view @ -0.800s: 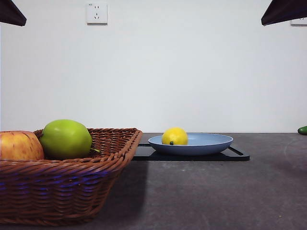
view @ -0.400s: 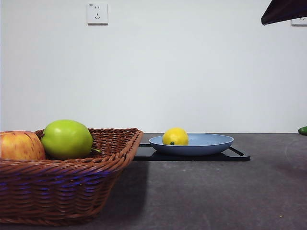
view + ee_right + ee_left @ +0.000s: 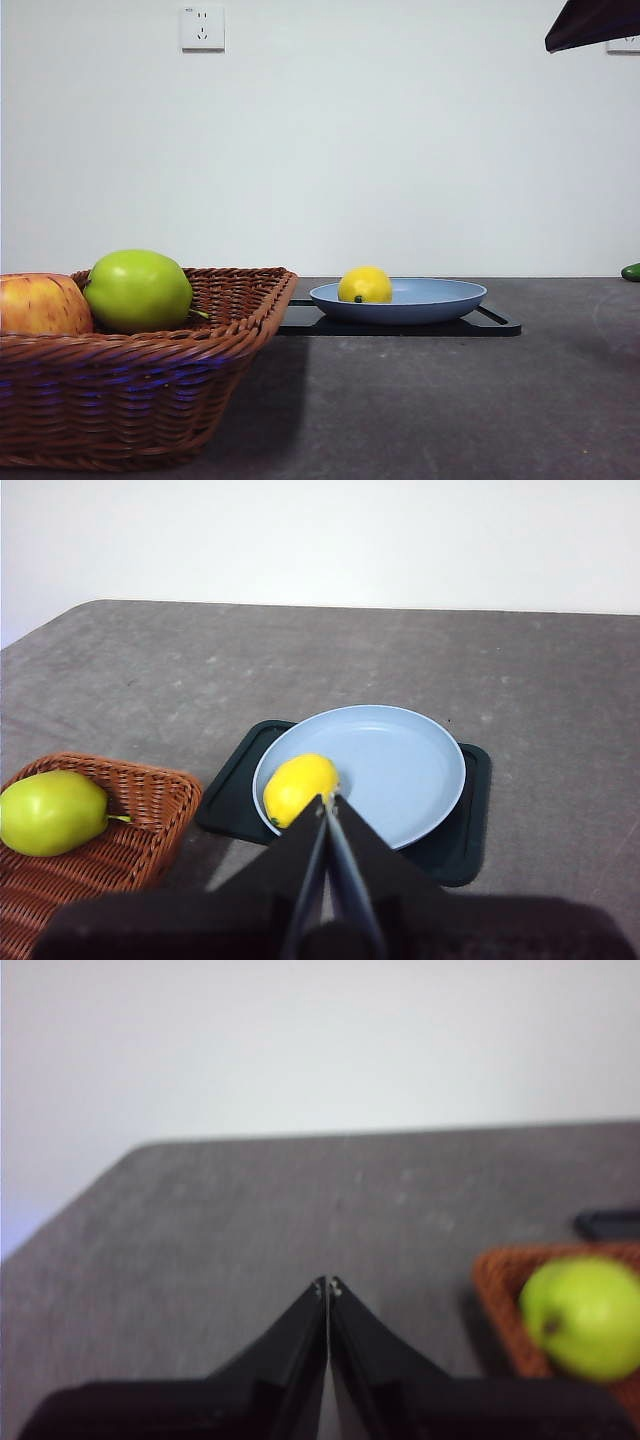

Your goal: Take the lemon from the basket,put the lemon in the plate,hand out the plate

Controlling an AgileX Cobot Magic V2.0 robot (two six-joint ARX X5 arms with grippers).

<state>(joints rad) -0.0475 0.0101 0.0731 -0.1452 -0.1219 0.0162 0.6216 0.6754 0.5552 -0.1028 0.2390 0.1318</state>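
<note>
1. I see the lemon (image 3: 364, 285) lying in the plate (image 3: 440, 300), against the rim on the side nearest the basket (image 3: 130, 400), its dark dot facing the front camera.
2. The plate sits on a flat black tray (image 3: 495, 325) on the grey bench (image 3: 450, 410).
3. The basket stands beside the tray, apart from it. I count a green apple (image 3: 138, 291) and a red-yellow apple (image 3: 40, 304) inside it, touching each other.
4. My right gripper (image 3: 329, 802) hangs above the bench, short of the plate's near rim. Jaws clenched tip to tip, gripping nothing. In the front view it shows as a dark tip at a top corner.
5. My left gripper (image 3: 328, 1286) is raised over bare bench beside the basket. Jaws clenched together, empty.
6. A small green object (image 3: 631, 271) lies at the far bench edge; I cannot identify it.
</note>
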